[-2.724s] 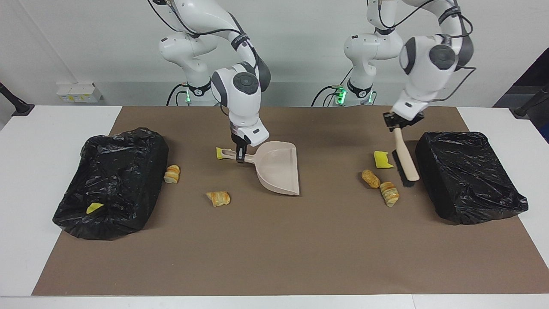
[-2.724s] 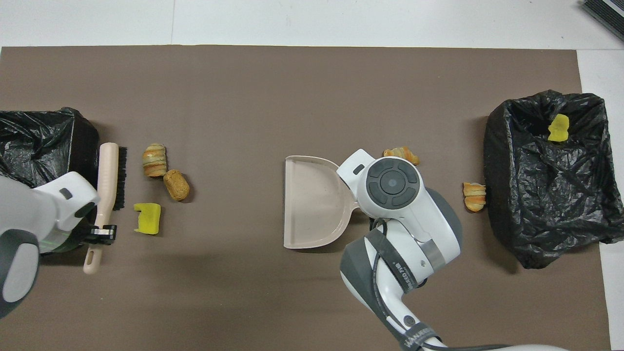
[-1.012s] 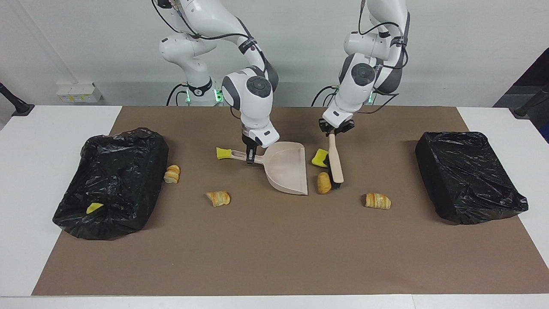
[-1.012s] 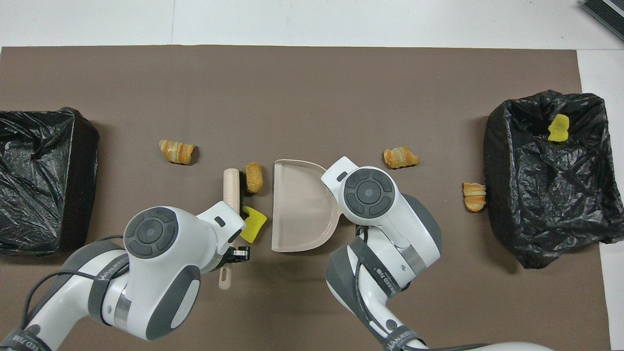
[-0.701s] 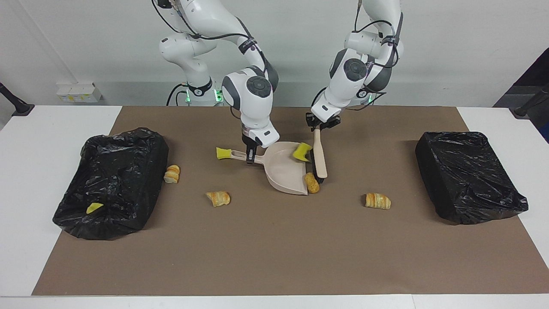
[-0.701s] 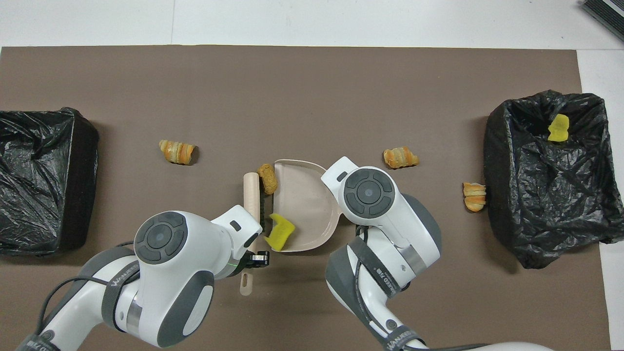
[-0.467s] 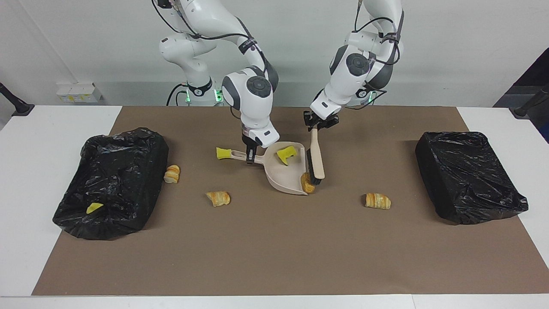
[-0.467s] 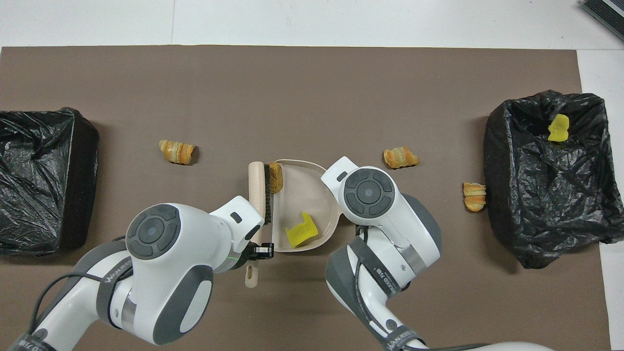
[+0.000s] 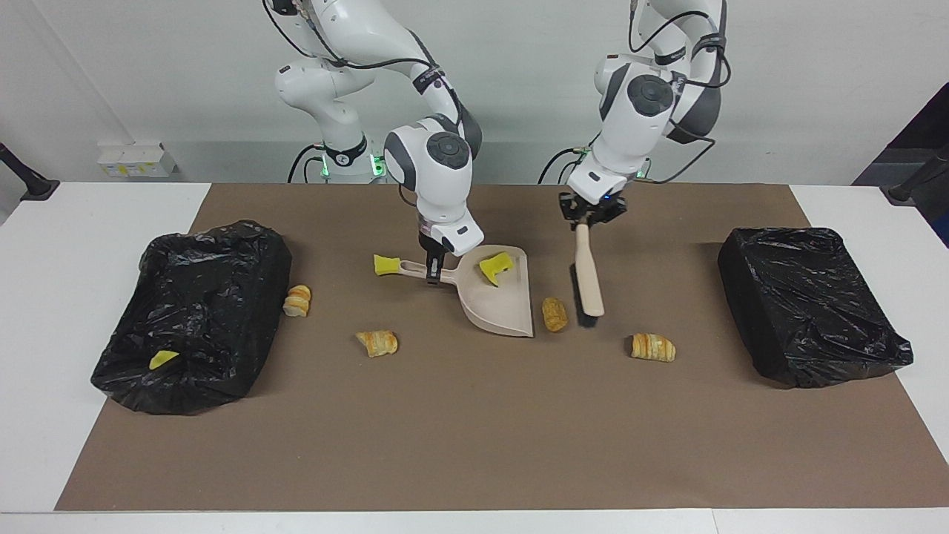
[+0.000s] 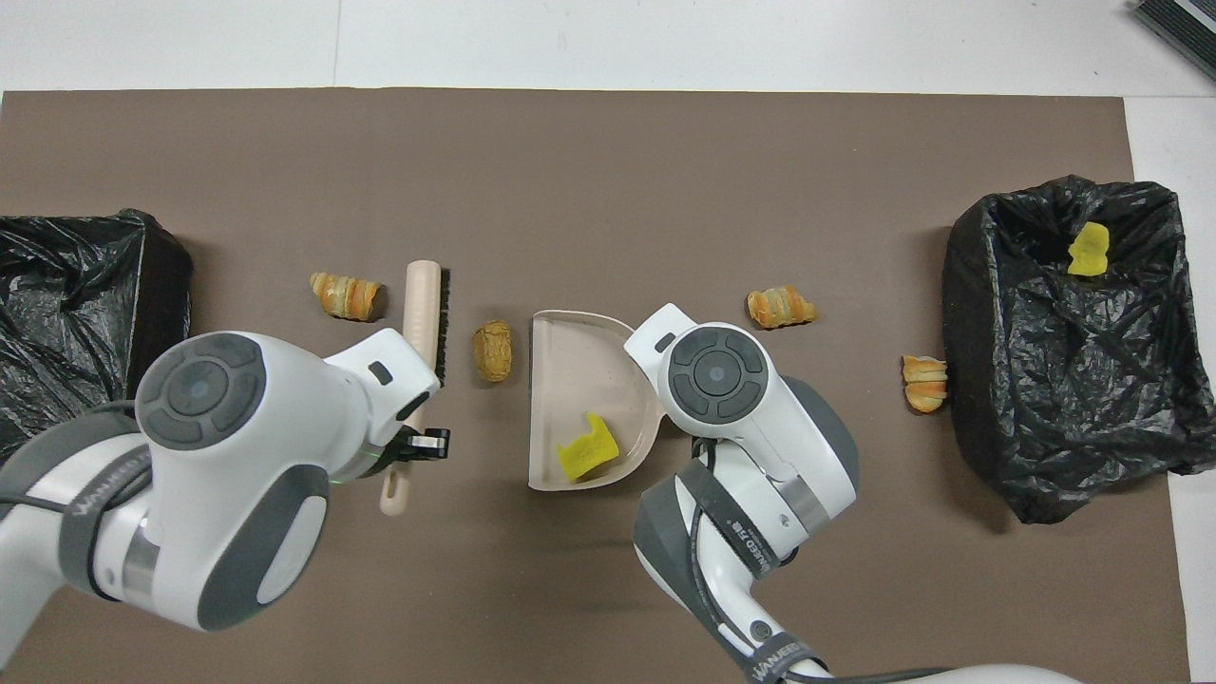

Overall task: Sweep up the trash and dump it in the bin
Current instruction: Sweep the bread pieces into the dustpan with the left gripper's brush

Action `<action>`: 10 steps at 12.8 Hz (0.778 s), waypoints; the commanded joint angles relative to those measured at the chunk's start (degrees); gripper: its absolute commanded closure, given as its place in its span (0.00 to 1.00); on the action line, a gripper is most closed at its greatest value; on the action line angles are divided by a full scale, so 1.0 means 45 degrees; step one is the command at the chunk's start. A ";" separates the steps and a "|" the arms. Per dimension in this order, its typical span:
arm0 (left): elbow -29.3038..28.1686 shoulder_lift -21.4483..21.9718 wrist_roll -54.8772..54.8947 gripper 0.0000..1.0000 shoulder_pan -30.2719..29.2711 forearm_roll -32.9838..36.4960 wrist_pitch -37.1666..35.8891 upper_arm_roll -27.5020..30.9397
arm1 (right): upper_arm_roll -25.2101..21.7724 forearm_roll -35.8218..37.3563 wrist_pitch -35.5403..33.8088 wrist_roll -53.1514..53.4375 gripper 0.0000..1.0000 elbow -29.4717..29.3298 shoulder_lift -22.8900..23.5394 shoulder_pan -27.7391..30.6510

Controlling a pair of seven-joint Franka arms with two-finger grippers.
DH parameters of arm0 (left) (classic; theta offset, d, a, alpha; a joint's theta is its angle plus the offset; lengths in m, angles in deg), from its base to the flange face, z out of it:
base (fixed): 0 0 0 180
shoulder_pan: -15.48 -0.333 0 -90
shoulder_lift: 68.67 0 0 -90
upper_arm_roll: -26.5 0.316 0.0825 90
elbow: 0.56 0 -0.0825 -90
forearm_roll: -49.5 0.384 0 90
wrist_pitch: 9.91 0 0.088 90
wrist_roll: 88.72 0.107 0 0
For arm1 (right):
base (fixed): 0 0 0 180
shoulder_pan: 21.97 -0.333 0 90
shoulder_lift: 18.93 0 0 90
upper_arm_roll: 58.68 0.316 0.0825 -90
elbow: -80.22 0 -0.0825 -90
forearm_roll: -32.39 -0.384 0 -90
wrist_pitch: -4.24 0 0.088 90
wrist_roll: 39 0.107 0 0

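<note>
our left gripper [image 9: 592, 215] grips the brush [image 9: 588, 280]; our right gripper [image 9: 433, 268] clamps the dustpan [image 9: 498, 300] handle (yellow sponge [image 9: 495, 267] inside). brown mat [image 9: 474, 423], white wall.

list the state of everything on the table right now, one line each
dustpan: flat on the mat, handle held by right gripper
yellow sponge chunk: inside the dustpan
brush: held by left gripper, clear of the dustpan
brown bread piece: on the mat between dustpan and brush
bin with yellow bit: open, at the right arm's end
other bin: at the left arm's end
</note>
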 commanded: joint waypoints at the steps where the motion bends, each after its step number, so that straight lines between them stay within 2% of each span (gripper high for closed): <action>1: 0.1348 -0.1037 0.1512 1.00 -0.1717 0.1892 -0.0496 -0.0075 | 0.0020 0.0353 0.0283 0.0654 1.00 -0.0222 0.0301 -0.0059; 4: 0.2365 -0.2717 0.2739 1.00 -0.3123 0.3887 -0.0166 -0.0075 | 0.0020 0.0353 0.0263 0.0654 1.00 -0.0222 0.0301 -0.0059; 6: 0.2350 -0.3090 0.4168 1.00 -0.4064 0.4047 0.0864 -0.0056 | 0.0020 0.0353 0.0263 0.0654 1.00 -0.0203 0.0301 -0.0059; 8: 0.2252 -0.3753 0.4133 1.00 -0.4088 0.4068 0.1669 -0.0075 | 0.0020 0.0353 0.0283 0.0654 1.00 -0.0203 0.0301 -0.0059; 10: 0.1456 -0.3524 0.4114 1.00 -0.3796 0.4029 0.1769 -0.0133 | 0.0020 0.0353 0.0283 0.0654 1.00 -0.0184 0.0301 -0.0059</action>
